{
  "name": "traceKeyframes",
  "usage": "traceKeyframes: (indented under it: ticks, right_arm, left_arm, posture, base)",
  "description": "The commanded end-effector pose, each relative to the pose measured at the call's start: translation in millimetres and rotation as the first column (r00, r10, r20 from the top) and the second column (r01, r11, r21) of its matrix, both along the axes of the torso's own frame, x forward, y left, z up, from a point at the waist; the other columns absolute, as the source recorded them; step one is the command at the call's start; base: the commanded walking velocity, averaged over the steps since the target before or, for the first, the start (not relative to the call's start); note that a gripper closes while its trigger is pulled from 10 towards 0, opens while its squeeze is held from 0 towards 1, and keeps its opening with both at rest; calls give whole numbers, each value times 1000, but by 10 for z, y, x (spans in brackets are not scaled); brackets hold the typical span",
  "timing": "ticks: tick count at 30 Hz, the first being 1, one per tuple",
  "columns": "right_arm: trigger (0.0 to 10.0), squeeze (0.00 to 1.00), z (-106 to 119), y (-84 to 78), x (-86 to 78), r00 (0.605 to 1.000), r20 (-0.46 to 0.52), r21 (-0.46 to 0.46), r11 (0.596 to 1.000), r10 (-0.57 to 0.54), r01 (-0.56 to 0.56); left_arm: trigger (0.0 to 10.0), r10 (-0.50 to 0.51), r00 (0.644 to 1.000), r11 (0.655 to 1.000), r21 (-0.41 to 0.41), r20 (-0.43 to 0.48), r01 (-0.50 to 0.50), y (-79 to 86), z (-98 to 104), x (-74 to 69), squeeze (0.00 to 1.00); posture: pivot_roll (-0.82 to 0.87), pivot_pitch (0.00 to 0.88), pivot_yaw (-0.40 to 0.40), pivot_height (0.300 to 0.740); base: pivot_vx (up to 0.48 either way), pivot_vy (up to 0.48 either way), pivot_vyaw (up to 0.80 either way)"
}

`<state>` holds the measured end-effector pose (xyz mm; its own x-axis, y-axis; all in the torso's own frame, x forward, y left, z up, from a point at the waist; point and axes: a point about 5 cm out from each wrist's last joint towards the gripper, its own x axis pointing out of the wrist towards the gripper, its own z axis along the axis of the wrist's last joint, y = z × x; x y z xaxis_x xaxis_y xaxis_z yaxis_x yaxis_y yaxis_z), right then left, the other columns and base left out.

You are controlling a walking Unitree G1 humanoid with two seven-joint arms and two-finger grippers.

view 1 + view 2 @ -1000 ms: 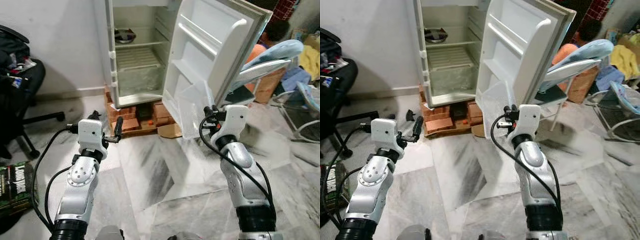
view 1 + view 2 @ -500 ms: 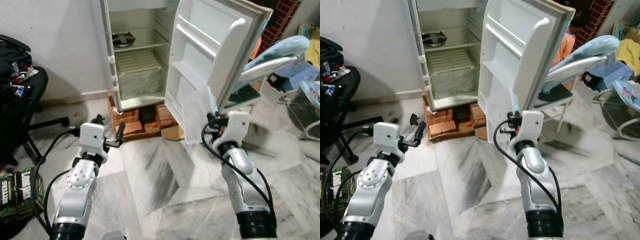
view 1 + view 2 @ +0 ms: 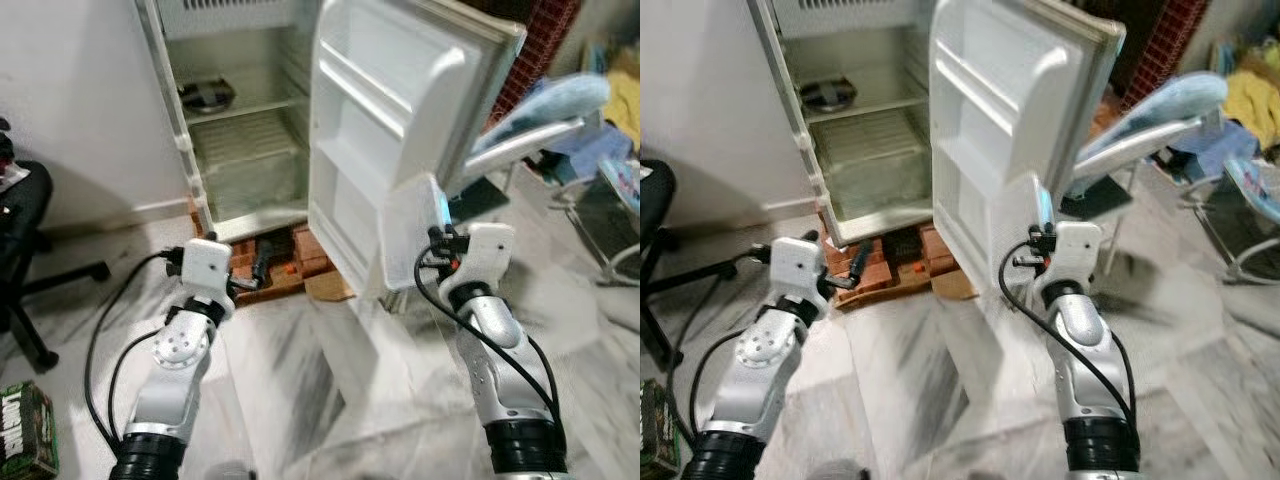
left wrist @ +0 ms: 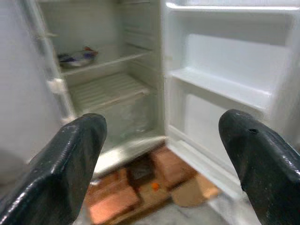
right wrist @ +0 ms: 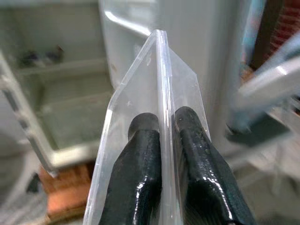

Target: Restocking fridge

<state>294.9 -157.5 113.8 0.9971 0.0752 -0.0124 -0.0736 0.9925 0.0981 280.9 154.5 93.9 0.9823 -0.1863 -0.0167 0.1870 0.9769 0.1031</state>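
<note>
The fridge [image 3: 240, 130] is small and white, standing on a stack of red bricks on the marble floor against the wall. Its door [image 3: 390, 130] is swung wide open, showing moulded white shelves on the inner face. Inside, a wire shelf carries a dark round dish [image 3: 205, 95] near the back; lower down sits a clear crisper drawer. A clear plastic bin [image 5: 157, 122] is pinched by one wall between the right end effector [image 5: 161, 136] fingers, held upright just before the open door's lower part.
</note>
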Motion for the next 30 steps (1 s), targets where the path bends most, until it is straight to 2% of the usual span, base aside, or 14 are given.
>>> traceKeyframes:
  ticks: [1, 4, 21, 26, 30]
  right_arm:
    - [10000, 0, 30, 127, 6, 999, 14, 4, 999, 46, -46]
    - [10000, 0, 18, 151, 7, 998, 12, 4, 998, 58, -58]
    - [10000, 0, 19, 217, 41, 997, 19, 12, 997, 80, -81]
    - [10000, 0, 21, 224, 48, 997, 21, 14, 997, 81, -81]
    - [10000, 0, 23, 230, 47, 997, 22, 17, 997, 80, -80]
  left_arm:
    - [10000, 53, 998, 999, -1, -21, -53, 115, -13, -15, 0]
    - [10000, 54, 998, 998, -17, -25, -54, 95, -2, 0, 0]
    - [10000, 58, 997, 998, -6, -44, -58, 86, -6, -5, 0]
    - [10000, 27, 999, 999, 21, -18, -26, 60, 23, -1, 0]
    - [10000, 10, 1000, 1000, 23, 2, -10, 45, 49, -4, 0]
  posture:
    - [51, 43, -62, 740]
    - [53, 41, -59, 740]
    - [65, 36, -53, 740]
    - [65, 37, -49, 740]
    - [63, 37, -46, 740]
  base:
    - [394, 274, 0]
    - [280, 389, 0]
    - [0, 438, 0]
    - [0, 440, 0]
    - [361, 262, 0]
